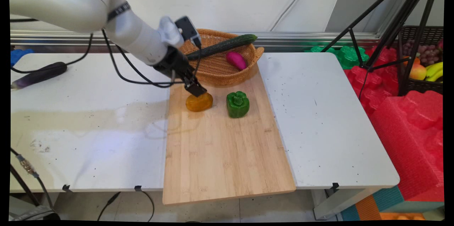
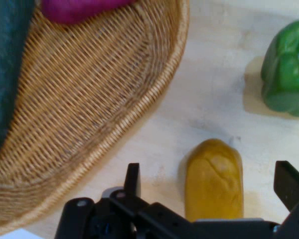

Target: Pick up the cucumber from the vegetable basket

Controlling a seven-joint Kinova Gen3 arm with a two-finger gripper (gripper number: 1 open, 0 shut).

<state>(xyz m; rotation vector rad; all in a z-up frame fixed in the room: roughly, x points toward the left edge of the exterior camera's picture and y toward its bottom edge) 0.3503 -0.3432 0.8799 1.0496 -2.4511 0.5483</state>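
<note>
Main view shows the tool [image 1: 195,89] low over the far left part of the wooden cutting board [image 1: 223,155], right above a yellow-orange pepper [image 1: 199,102]. The hand view makes it plain: the two black fingers [image 2: 132,179] stand wide apart, one either side of the pepper [image 2: 214,179], and nothing is gripped. The pepper lies between them but closer to the right finger than the left. That lopsidedness is what I would worry about: if the fingers closed from here, one would likely meet the smooth, rounded skin first and nudge or roll the pepper sideways across the board. A green pepper [image 1: 237,104] sits to the right, near but apart, so a shoved pepper could bump it. Just beyond the tool is the wicker basket [image 1: 212,73], holding a long cucumber [image 1: 221,46] laid across its rim and a magenta vegetable [image 1: 236,60]; the left finger is close to the basket's rim and could catch it. An eggplant [image 1: 38,75] lies far left on the worktop [image 1: 319,112], well out of the way.
</note>
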